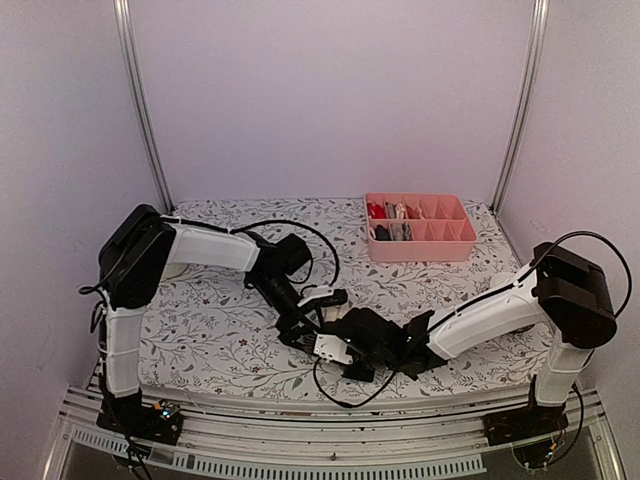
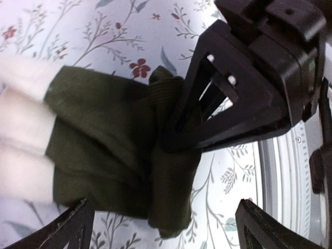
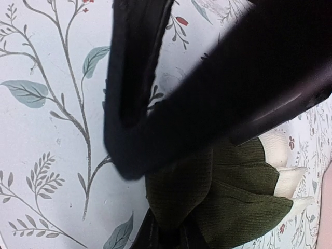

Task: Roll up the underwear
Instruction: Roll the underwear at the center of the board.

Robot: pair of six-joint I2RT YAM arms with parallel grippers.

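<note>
Left wrist view: dark olive soft cloth underwear (image 2: pixel 104 140) bunched mid-frame on floral tablecloth (image 2: pixel 104 31).
Pinched at end fold by black right gripper (image 2: pixel 167 141); left gripper (image 2: pixel 165 205) spread wide along bottom edge.

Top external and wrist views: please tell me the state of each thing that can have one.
Dark olive underwear: partly folded, bunched at the end opposite its white band.
Right gripper: shut on that bunched fold.
Left gripper: open, over the underwear.
Pink tray: left compartments hold items, the rest look empty.
</note>
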